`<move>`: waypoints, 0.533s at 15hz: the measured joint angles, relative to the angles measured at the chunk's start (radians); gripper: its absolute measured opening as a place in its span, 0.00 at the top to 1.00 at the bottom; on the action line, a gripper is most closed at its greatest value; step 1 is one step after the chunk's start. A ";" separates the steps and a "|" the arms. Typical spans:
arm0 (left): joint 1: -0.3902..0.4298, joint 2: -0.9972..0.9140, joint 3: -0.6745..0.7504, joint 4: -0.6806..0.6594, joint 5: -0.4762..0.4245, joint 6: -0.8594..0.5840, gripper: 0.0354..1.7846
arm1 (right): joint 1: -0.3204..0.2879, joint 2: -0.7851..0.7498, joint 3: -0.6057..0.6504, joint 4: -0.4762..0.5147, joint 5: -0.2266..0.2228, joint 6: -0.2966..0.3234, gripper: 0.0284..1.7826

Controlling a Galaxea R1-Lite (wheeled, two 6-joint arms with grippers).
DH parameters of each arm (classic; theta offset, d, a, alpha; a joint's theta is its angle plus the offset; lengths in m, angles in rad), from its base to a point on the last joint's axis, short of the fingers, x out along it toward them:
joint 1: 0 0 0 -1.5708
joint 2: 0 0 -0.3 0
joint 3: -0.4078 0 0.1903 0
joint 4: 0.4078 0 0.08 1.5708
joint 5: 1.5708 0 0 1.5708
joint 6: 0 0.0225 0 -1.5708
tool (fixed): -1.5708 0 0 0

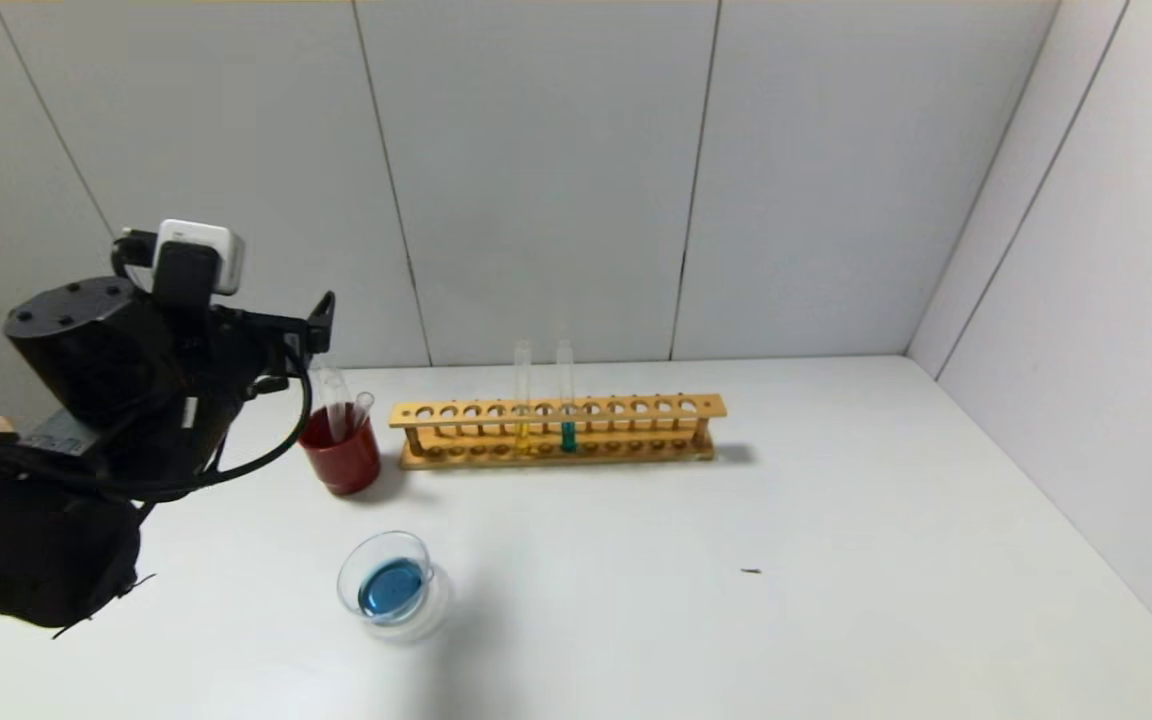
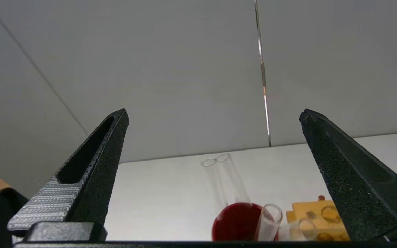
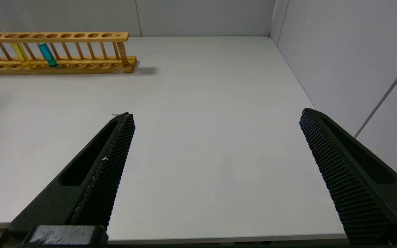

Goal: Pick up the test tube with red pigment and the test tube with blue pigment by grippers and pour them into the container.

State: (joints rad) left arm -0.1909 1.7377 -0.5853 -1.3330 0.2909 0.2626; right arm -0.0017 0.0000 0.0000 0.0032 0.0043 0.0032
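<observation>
Dish, lower left of bench, holds blue liquid; four empty tubes stand in red cup; left hand wide, raised above cup; right hand wide, idle; pouring apparently finished.

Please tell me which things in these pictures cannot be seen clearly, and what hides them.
- Left gripper: open in its wrist view; in the head view its fingers are mostly hidden behind the arm.
- Red cup: cut by the bottom edge in the left wrist view.
- Wooden rack: left end cut off in the right wrist view.
- Right gripper: absent from the head view.
</observation>
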 joint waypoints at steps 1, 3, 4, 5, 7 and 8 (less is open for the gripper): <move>0.000 -0.065 0.052 0.000 0.002 0.008 0.02 | 0.000 0.000 0.000 0.000 0.000 0.000 0.02; -0.001 -0.228 0.171 0.007 -0.002 0.016 0.02 | 0.000 0.000 0.000 0.000 0.000 0.000 0.02; -0.001 -0.318 0.229 0.015 -0.003 0.017 0.02 | 0.000 0.000 0.000 0.000 0.000 0.000 0.02; 0.000 -0.421 0.289 0.033 -0.005 0.017 0.02 | 0.000 0.000 0.000 0.000 0.000 0.000 0.02; 0.000 -0.626 0.381 0.104 -0.007 0.018 0.02 | 0.000 0.000 0.000 0.000 0.000 0.000 0.02; 0.000 -0.742 0.415 0.164 -0.006 0.016 0.02 | 0.000 0.000 0.000 0.000 0.000 0.000 0.02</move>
State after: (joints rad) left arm -0.1909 0.9957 -0.1706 -1.1685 0.2847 0.2789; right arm -0.0017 0.0000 0.0000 0.0032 0.0038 0.0032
